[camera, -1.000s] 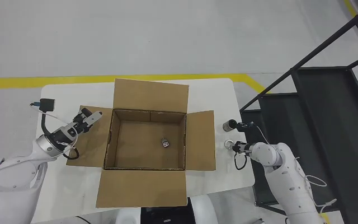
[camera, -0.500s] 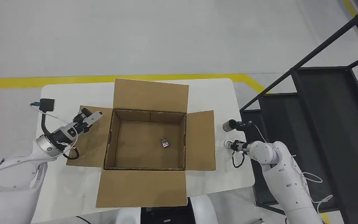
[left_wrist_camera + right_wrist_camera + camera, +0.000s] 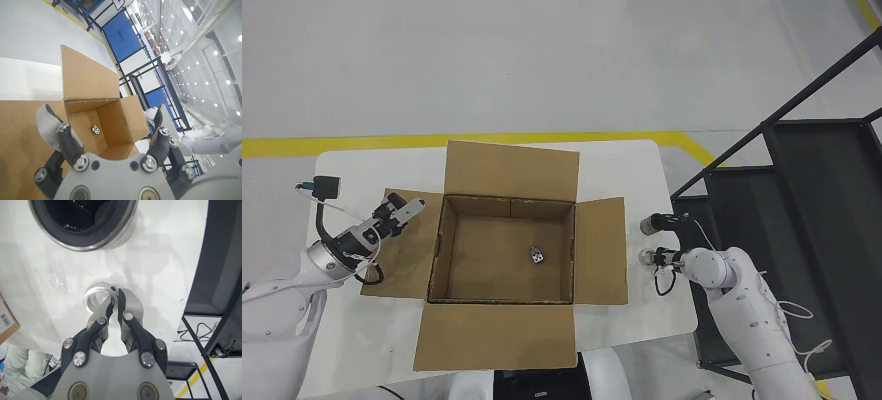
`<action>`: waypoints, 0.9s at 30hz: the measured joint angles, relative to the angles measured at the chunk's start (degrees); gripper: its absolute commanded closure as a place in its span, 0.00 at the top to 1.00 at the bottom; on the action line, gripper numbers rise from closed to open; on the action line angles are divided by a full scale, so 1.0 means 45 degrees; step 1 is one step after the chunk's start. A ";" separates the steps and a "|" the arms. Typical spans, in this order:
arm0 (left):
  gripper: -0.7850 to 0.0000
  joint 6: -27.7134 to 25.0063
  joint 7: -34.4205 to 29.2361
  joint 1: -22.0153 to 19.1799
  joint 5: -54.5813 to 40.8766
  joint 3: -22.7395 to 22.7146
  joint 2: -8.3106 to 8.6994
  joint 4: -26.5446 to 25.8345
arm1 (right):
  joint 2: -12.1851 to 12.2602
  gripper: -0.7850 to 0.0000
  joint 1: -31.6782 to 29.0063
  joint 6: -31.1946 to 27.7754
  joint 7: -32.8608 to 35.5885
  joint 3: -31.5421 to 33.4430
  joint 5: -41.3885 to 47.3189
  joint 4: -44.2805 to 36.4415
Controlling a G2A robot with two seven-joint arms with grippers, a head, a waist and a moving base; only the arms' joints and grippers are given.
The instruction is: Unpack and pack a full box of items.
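Note:
An open cardboard box (image 3: pixel 597 250) stands mid-table with its flaps spread. On its floor lies one small metal block (image 3: pixel 537 256), also seen as the block (image 3: pixel 96 130) with dark holes. Right of the box, a small silver ring (image 3: pixel 647 256) rests on the white table. My right gripper (image 3: pixel 655 257) is shut on the ring (image 3: pixel 94 298), one finger inside it and one outside its wall, at the gripper (image 3: pixel 115 300). My left gripper (image 3: pixel 407 211) hovers open over the box's left flap, and between the tips of the gripper (image 3: pixel 102 108) there is nothing.
A larger metal cylinder (image 3: pixel 650 223) with a dark bore stands just beyond the ring, close to it, the cylinder (image 3: pixel 85 224). The table's right edge (image 3: pixel 692 300) is near the right gripper, with a dark metal rack (image 3: pixel 802 190) beyond it.
The right arm has drawn slightly in toward the box and the far side, its gripper staying at the ring. The left arm and the box have not moved.

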 measured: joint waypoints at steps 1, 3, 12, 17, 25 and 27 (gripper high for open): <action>1.00 0.0000 0.0000 0.0000 0.0000 0.0000 0.0000 0.0000 | 0.0018 0.00 -0.0021 0.0016 0.0028 0.0024 -0.0103 -0.0086; 1.00 0.0000 0.0000 0.0000 0.0000 0.0000 0.0000 0.0000 | 0.0068 0.00 -0.0148 0.0040 0.0122 0.0167 -0.0254 -0.0446; 1.00 0.0000 0.0000 0.0000 0.0000 0.0000 0.0000 0.0000 | 0.0429 0.00 -0.2187 -0.0658 0.1498 0.2439 0.0778 -0.4298; 1.00 0.0000 0.0000 0.0000 0.0000 0.0000 0.0000 0.0000 | 0.0523 0.00 -0.3337 -0.0596 0.1821 0.3968 0.1891 -0.6779; 1.00 0.0000 0.0000 0.0000 0.0000 0.0000 0.0000 0.0000 | 0.0548 0.00 -0.3642 -0.0918 0.0956 0.4835 0.3444 -0.9780; 1.00 0.0000 0.0000 0.0000 0.0000 0.0000 0.0000 0.0000 | 0.0564 0.00 -0.3342 -0.1213 0.0679 0.4525 0.3615 -1.0263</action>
